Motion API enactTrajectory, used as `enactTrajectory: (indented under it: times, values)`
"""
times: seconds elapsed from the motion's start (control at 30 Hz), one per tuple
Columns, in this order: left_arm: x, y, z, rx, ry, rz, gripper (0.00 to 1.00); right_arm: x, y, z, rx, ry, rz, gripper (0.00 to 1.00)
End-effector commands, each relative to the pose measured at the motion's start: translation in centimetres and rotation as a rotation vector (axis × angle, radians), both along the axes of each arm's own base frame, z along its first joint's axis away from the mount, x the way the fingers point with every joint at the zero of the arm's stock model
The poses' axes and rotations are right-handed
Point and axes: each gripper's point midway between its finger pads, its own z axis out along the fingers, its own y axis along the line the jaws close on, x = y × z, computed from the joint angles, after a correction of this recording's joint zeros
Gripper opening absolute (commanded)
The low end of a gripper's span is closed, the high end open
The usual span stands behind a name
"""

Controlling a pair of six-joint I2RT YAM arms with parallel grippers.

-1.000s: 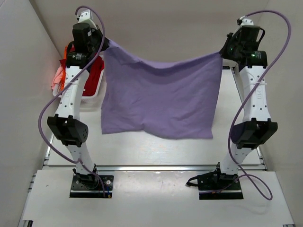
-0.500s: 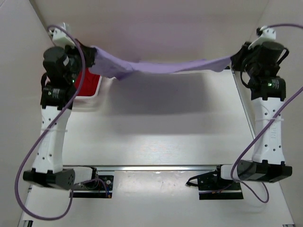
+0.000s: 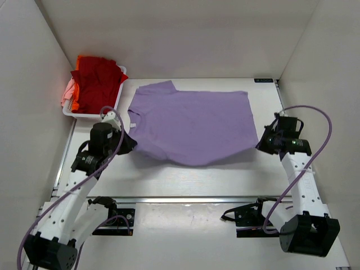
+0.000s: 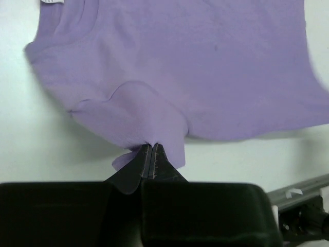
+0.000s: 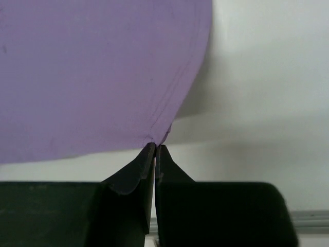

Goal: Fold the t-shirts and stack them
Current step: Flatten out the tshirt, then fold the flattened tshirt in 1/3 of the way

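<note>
On counter (image 3: 185, 180) | lavender t-shirt (image 3: 191, 126) was spread, unfolded | corners were pinched by left fingers (image 4: 139, 167), right fingers (image 5: 136, 167) | nothing stacked

Both arms are folded low, elbows swung outward, forearms reaching forward. The left gripper (image 3: 133, 144) and the right gripper (image 3: 259, 145) each have jaws pressed together, pinching the near edge of the lavender t-shirt (image 3: 191, 126)

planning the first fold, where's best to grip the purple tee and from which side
By its two near corners, low from the robot's side. The purple tee lies spread flat, collar toward the left, so only edges offer a pinch. The left claw is shut on the near sleeve, the right claw on the near hem corner.
</note>
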Motion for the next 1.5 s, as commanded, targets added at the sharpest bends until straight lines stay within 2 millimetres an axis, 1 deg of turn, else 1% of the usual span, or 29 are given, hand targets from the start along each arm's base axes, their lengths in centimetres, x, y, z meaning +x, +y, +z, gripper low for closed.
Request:
enactTrajectory:
  times: [0.0, 0.03, 0.1, 0.13, 0.17, 0.2, 0.23, 0.3, 0.33, 0.4, 0.43, 0.47, 0.53, 0.57, 0.63, 0.67, 0.7, 0.73, 0.77, 0.8, 0.97, 1.17, 1.27, 1.3, 1.33, 1.37, 1.4, 1.43, 1.47]
  values:
    - [-2.7, -0.1, -0.7, -0.06, 0.049, 0.022, 0.0, -3.6, 0.5, -3.1, 0.054, 0.112, -0.059, 0.0]
    - [-3.3, -0.3, -1.5, -0.06, 0.066, 0.017, 0.0, -4.2, 0.6, -3.8, 0.065, 0.135, -0.069, 0.0]
    - [-4.2, -0.5, -3.0, -0.076, 0.109, 0.012, 0.0, -4.7, 0.5, -3.1, 0.011, 0.135, -0.122, 0.0]
    - [-4.4, -0.4, -3.5, -0.075, 0.125, 0.016, 0.0, -5.2, 0.4, -3.4, 0.012, 0.157, -0.124, 0.0]
    - [-4.5, -0.5, -4.0, -0.081, 0.137, 0.016, 0.0, -5.0, 0.3, -3.4, 0.044, 0.168, -0.121, 0.0]
    - [-4.5, -0.4, -4.7, -0.078, 0.151, 0.022, 0.0, -5.1, 0.6, -4.0, 0.08, 0.195, -0.088, 0.0]
    - [-4.3, -0.4, -4.8, -0.087, 0.15, 0.029, 0.0, -5.3, 0.5, -4.8, 0.122, 0.219, -0.095, 0.0]
    - [-4.0, -0.4, -5.5, -0.084, 0.161, 0.031, 0.0, -5.3, 0.2, -5.4, 0.143, 0.23, -0.108, 0.0]
    - [-3.7, -0.2, -5.8, -0.082, 0.171, 0.046, 0.0, -4.9, 0.3, -5.7, 0.136, 0.23, -0.107, 0.0]
    - [-2.8, 0.1, -5.8, -0.083, 0.165, 0.063, 0.0, -4.9, 0.6, -6.4, 0.123, 0.263, -0.104, 0.01]
    - [-2.6, 0.1, -6.3, -0.073, 0.182, 0.067, 0.0, -4.3, 0.6, -6.4, 0.12, 0.262, -0.094, 0.0]
    - [-2.1, 0.3, -6.4, -0.07, 0.188, 0.074, 0.0, -4.1, 0.2, -6.5, 0.116, 0.265, -0.108, 0.0]
    - [-0.7, 0.6, -5.7, -0.06, 0.164, 0.085, 0.0, -4.0, -0.6, -7.3, 0.091, 0.3, -0.118, 0.0]
    - [-0.2, 0.7, -6.2, -0.049, 0.183, 0.086, 0.0, -3.7, -1.1, -7.5, 0.086, 0.303, -0.132, 0.0]
    - [1.2, 1.1, -5.8, -0.04, 0.175, 0.093, 0.0, -3.6, -2.0, -7.8, 0.078, 0.304, -0.144, 0.0]
    - [1.8, 1.2, -5.9, -0.038, 0.185, 0.088, 0.0, -3.2, -2.3, -7.9, 0.076, 0.306, -0.148, 0.0]
    - [2.4, 1.5, -6.0, -0.033, 0.183, 0.097, 0.0, -3.2, -2.5, -7.9, 0.071, 0.299, -0.152, 0.0]
    - [3.2, 1.6, -5.6, -0.029, 0.172, 0.092, 0.0, -2.9, -2.8, -7.9, 0.063, 0.302, -0.161, 0.0]
    - [3.6, 1.8, -6.3, -0.025, 0.197, 0.097, 0.0, -2.5, -2.9, -7.8, 0.059, 0.296, -0.154, 0.0]
    - [4.2, 1.9, -5.8, -0.022, 0.18, 0.1, 0.0, -2.5, -3.1, -8.0, 0.056, 0.302, -0.165, 0.0]
    - [6.6, 2.6, -6.5, 0.0, 0.194, 0.114, 0.0, -1.2, -3.7, -8.5, 0.063, 0.302, -0.177, 0.0]
    - [8.5, 2.5, -6.8, -0.006, 0.198, 0.116, 0.0, -0.1, -4.5, -8.9, 0.049, 0.3, -0.183, 0.0]
    - [9.2, 3.0, -7.4, 0.002, 0.209, 0.136, 0.0, 0.3, -4.7, -9.2, 0.049, 0.309, -0.184, 0.0]
    - [9.6, 3.2, -6.8, 0.004, 0.196, 0.142, 0.0, 0.8, -4.8, -9.1, 0.047, 0.297, -0.18, 0.0]
    - [9.8, 3.2, -7.0, 0.008, 0.202, 0.136, 0.0, 0.8, -4.8, -9.3, 0.044, 0.305, -0.178, 0.0]
    - [9.9, 3.6, -7.2, 0.025, 0.203, 0.147, 0.0, 1.1, -4.9, -9.3, 0.042, 0.306, -0.181, 0.0]
    - [10.0, 3.6, -7.1, 0.021, 0.204, 0.149, 0.0, 1.4, -4.7, -9.1, 0.041, 0.295, -0.169, 0.0]
    - [10.0, 3.6, -7.0, 0.02, 0.202, 0.15, 0.0, 1.6, -4.9, -9.1, 0.041, 0.296, -0.174, 0.0]
    - [9.9, 4.1, -7.4, 0.03, 0.213, 0.164, 0.0, 1.7, -5.0, -9.1, 0.041, 0.296, -0.175, 0.0]
